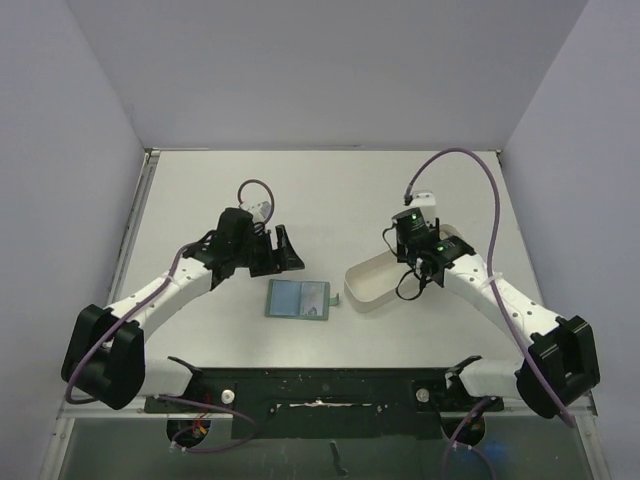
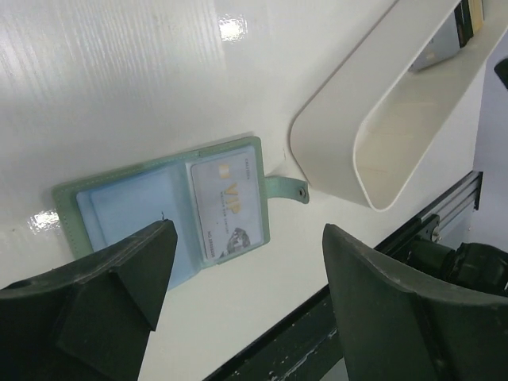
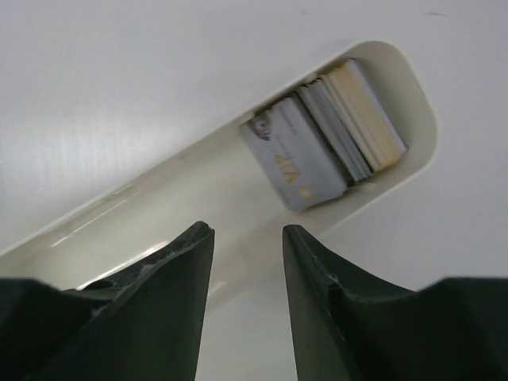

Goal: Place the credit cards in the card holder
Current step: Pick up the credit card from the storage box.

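The right pincer (image 3: 246, 232) hovers above the white tray (image 3: 421, 111), jaws apart and holding nothing; the step in hand appears to be fetching one card, which calls for care; the credit cards (image 3: 325, 143) lean packed together at one end of the tray, so the fingers should probably close on the exposed edge of the front silvery card (image 3: 290, 159) alone, clear of the tray wall, lest two cards lift together; the rest of the tray is bare; the card holder (image 1: 298, 299) lies open on the tabletop (image 1: 330, 190) just beside the tray's other end, with a pale VIP card (image 2: 226, 208) already in its right pocket and the left pocket seemingly vacant; the left pincer (image 2: 246, 238) hangs over it, jaws wide apart, gripping nothing.
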You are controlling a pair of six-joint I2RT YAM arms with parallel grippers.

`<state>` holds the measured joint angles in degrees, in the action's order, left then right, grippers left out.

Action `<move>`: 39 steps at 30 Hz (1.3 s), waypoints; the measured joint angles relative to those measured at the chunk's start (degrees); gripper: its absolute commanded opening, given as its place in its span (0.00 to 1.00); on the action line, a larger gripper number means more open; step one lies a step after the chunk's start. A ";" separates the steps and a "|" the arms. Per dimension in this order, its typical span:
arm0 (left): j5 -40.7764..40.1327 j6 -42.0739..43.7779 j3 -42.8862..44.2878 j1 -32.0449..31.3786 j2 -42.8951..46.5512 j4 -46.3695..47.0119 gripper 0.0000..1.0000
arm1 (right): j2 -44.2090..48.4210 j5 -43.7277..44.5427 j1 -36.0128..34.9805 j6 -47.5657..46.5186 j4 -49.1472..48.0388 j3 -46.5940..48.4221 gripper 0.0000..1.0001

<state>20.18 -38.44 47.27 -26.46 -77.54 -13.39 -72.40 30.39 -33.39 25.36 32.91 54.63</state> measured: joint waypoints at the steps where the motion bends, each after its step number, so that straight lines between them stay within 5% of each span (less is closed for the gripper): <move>1: 0.22 0.87 0.44 0.00 0.61 -1.07 0.74 | -0.02 -0.13 2.89 -1.44 0.17 -0.33 0.47; 13: 1.05 10.51 0.76 0.20 4.76 -9.51 0.75 | -7.58 -1.55 16.98 -12.98 -1.33 -2.08 0.76; 26: -0.09 15.26 -2.78 5.42 10.51 -9.33 0.75 | -14.21 -1.14 18.32 -18.78 -3.69 -0.31 0.85; 39: 4.04 16.61 -2.99 10.08 10.75 -8.63 0.75 | -17.81 1.53 15.10 -20.13 -2.36 3.34 0.83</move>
<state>24.23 -21.82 44.27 -16.38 -66.78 -22.02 -90.21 31.92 -18.28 5.23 30.55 57.98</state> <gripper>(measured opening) 0.748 0.840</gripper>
